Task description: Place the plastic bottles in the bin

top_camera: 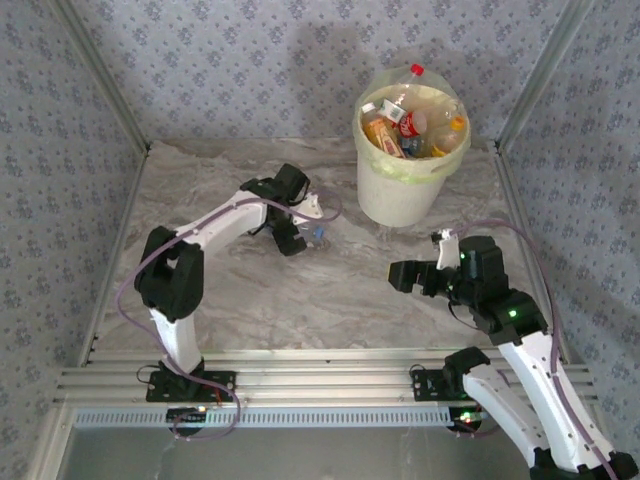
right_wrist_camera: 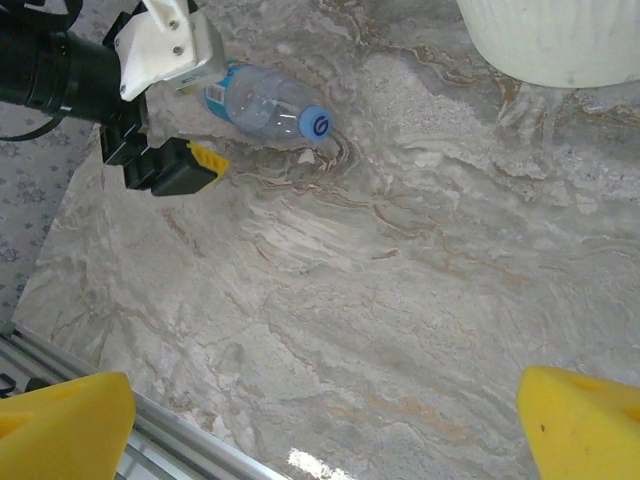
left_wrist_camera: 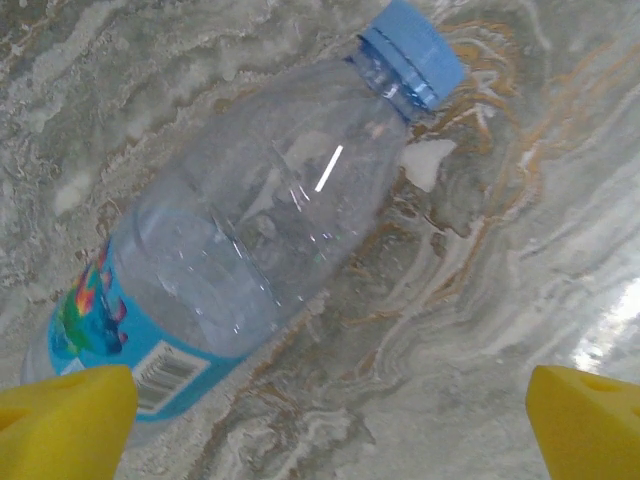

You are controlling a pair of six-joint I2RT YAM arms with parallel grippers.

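Note:
One clear plastic bottle [left_wrist_camera: 250,220] with a blue cap and a blue label lies on its side on the marble table. It shows too in the right wrist view [right_wrist_camera: 265,98] and from above [top_camera: 320,235]. My left gripper [left_wrist_camera: 330,430] hovers over it, open, and the bottle's label end lies by the left yellow pad [left_wrist_camera: 65,420]. From above the left gripper [top_camera: 298,220] stands left of the bin [top_camera: 400,195], a cream-white bucket holding several more bottles [top_camera: 410,125]. My right gripper [right_wrist_camera: 325,430] is open over bare table, nothing between its pads.
The bin stands at the back right of the table [top_camera: 250,290]; its base [right_wrist_camera: 560,45] shows at the top of the right wrist view. The right gripper [top_camera: 418,258] sits in front of the bin. Patterned walls close in the sides and back. A metal rail [top_camera: 300,385] runs along the near edge.

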